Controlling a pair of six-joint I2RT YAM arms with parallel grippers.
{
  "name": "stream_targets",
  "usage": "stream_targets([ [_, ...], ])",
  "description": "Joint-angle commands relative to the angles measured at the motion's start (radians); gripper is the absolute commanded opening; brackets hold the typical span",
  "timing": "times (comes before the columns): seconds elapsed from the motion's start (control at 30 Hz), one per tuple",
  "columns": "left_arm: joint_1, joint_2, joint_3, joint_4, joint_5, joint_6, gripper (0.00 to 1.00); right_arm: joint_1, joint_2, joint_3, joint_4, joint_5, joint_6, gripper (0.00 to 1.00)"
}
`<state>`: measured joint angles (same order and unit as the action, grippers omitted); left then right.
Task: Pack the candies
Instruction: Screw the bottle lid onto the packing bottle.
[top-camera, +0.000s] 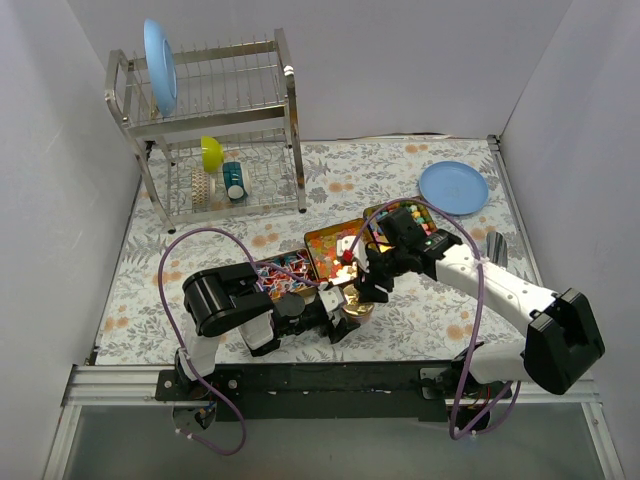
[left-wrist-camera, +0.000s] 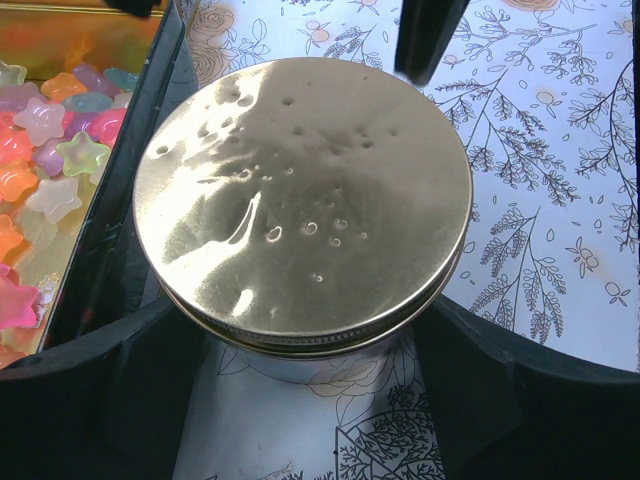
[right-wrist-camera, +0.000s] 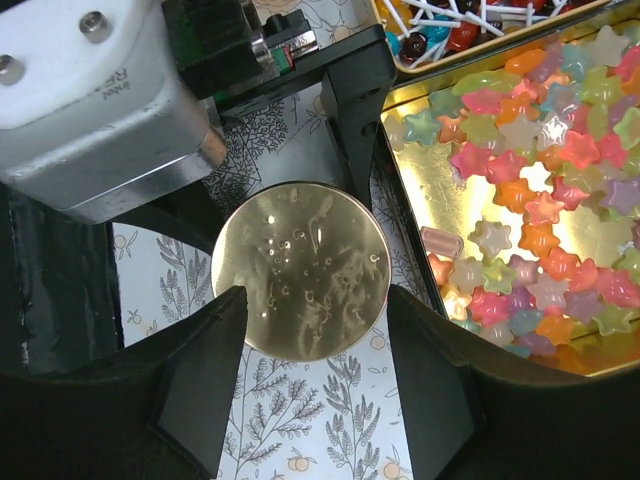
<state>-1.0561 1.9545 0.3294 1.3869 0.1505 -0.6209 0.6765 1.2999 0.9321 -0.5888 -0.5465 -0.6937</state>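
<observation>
Left pincer (left-wrist-camera: 300, 310) clamped on jar (left-wrist-camera: 295, 368) | right pincer (right-wrist-camera: 312, 300) astride lid (right-wrist-camera: 300, 250), grip cannot be told | candies (right-wrist-camera: 540, 200) lying in tin (right-wrist-camera: 420, 190) just behind it | step judged: lid removal | next: rim to be gripped squarely, then twisted.

candies (right-wrist-camera: 545, 210) | star-shaped, pastel mixed colours | loose in gold tin (right-wrist-camera: 420, 190)

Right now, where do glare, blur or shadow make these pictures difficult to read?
Left wrist view: a white glare patch washes out part of the gold lid of the jar; the candies look soft. Right wrist view: the gold tray floor mirrors light, yet candies are sharp. Top view: even light, but candies too small to separate.
</observation>
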Motion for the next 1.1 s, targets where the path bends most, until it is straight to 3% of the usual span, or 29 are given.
stream_targets([
  [0.0,-0.001,0.04,-0.015,-0.138,-0.003,-0.007,0.0,0.017,0.016,-0.018,0.043,-0.046,-0.067,0.65],
  [0.17,-0.001,0.044,-0.013,-0.129,-0.012,-0.011,0.0,0.092,0.039,-0.087,0.087,0.052,-0.086,0.65],
  [0.37,-0.001,0.05,-0.012,-0.127,-0.009,-0.014,0.0,0.1,0.108,-0.099,0.058,0.091,-0.075,0.61],
  [0.47,-0.001,0.047,-0.015,-0.134,-0.003,-0.011,0.0,0.081,0.064,-0.07,0.034,0.089,-0.081,0.61],
  [0.57,-0.001,0.044,-0.015,-0.137,0.004,-0.011,0.0,0.038,-0.039,-0.036,-0.005,0.03,-0.142,0.71],
  [0.6,-0.001,0.044,-0.015,-0.137,0.006,-0.008,0.0,0.035,-0.059,-0.015,-0.011,0.033,-0.151,0.79],
  [0.7,-0.001,0.049,-0.01,-0.137,0.015,-0.01,0.0,0.032,-0.105,0.031,-0.078,0.017,-0.234,0.82],
  [0.87,-0.001,0.052,-0.007,-0.138,0.02,-0.008,0.0,0.032,-0.044,0.068,-0.075,-0.026,-0.236,0.76],
  [1.07,-0.001,0.038,-0.016,-0.137,0.008,-0.003,0.0,0.032,0.053,0.011,-0.008,-0.072,-0.207,0.56],
])
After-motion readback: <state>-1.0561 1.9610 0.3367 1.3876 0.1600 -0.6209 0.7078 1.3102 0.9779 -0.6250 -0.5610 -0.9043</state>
